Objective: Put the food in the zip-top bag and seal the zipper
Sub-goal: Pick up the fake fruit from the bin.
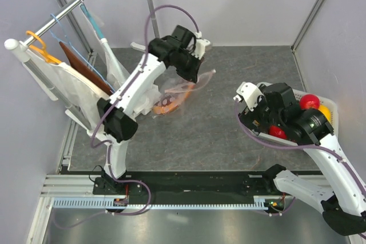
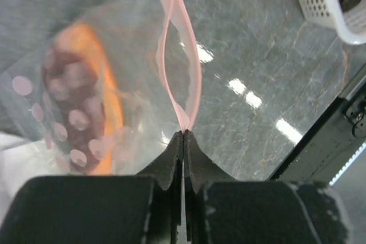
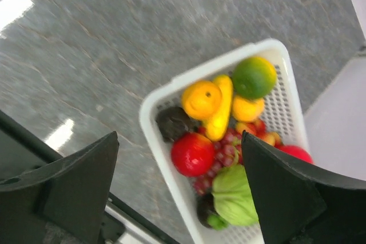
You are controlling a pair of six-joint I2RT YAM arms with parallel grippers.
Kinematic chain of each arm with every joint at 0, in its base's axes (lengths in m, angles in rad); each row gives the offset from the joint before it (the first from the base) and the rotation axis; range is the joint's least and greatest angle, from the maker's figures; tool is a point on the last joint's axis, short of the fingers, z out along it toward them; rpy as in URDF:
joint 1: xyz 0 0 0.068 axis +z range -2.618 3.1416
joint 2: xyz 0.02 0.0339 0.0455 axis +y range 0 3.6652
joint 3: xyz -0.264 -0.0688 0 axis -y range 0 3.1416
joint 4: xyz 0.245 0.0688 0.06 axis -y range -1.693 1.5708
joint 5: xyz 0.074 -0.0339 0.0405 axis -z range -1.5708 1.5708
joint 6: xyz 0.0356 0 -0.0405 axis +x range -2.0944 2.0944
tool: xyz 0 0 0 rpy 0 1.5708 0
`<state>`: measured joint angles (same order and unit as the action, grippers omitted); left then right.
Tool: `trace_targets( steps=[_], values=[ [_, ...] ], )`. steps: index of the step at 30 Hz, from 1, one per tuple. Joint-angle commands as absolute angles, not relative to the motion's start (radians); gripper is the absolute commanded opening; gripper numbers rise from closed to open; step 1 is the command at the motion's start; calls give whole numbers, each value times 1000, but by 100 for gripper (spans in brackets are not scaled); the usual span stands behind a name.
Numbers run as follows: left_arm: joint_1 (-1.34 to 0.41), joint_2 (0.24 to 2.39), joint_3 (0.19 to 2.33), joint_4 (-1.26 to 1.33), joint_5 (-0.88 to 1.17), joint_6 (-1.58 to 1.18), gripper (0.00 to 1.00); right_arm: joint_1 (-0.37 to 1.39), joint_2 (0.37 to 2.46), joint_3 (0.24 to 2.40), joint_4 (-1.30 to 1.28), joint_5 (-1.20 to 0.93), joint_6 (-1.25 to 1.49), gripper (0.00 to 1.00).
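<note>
**Status: left gripper [image 2: 183, 138] clenched on zipper [image 2: 191, 72], right gripper [image 3: 178, 141] released**

The zip-top bag [image 2: 114, 55] extends ahead of the left fingers, with an orange piece [image 2: 108, 101] inside to their left. The right jaws gape, empty, over the white basket [image 3: 154, 104] of food [image 3: 193, 152].

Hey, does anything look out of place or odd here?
Nothing spilled or damaged. The left gripper pinches the zip-top bag at its zipper, so the mouth gapes open; most food sits in the white basket.
</note>
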<state>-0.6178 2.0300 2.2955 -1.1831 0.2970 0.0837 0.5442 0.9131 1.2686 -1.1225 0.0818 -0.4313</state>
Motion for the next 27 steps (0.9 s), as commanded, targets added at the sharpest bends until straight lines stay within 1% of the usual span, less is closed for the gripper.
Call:
trace_targets(
  steps=[1, 2, 4, 8, 10, 11, 12, 14, 15, 16, 18, 22, 27],
  values=[
    [-655, 2072, 2277, -1144, 362, 49, 2, 538, 1026, 1264, -1196, 234, -552, 87],
    [-657, 2074, 2263, -1134, 371, 45, 2, 538, 1047, 1266, -1224, 232, -501, 83],
    [-655, 2059, 2188, -1074, 409, 40, 2, 537, 1051, 1241, -1264, 204, -468, 80],
    [-652, 1985, 2066, -965, 471, 38, 2, 517, 988, 1134, -1207, 224, -465, 82],
    [-650, 1961, 2007, -909, 494, 29, 2, 462, 988, 1079, -1164, 212, -454, 81],
    [-649, 1950, 1985, -890, 494, 22, 2, 433, 995, 1072, -1157, 186, -453, 81],
    [-649, 1930, 1968, -876, 491, 9, 2, 361, 1003, 1071, -1138, 119, -451, 81],
    [-646, 1916, 1919, -839, 471, 11, 2, 274, 1058, 1097, -1140, 37, -453, 81],
    [-644, 1908, 1907, -833, 471, -27, 2, 180, 1084, 1110, -1141, 2, -453, 80],
    [-640, 1905, 1884, -824, 474, -34, 2, 138, 1132, 1142, -1150, -93, -465, 79],
    [-627, 1899, 1865, -812, 483, -52, 2, 60, 1175, 1176, -1161, -155, -469, 79],
    [-597, 1879, 1844, -769, 492, -86, 2, 46, 1204, 1143, -1103, -169, -453, 79],
    [-565, 1856, 1824, -703, 499, -135, 2, 37, 1255, 1063, -965, -144, -463, 79]
  ],
)
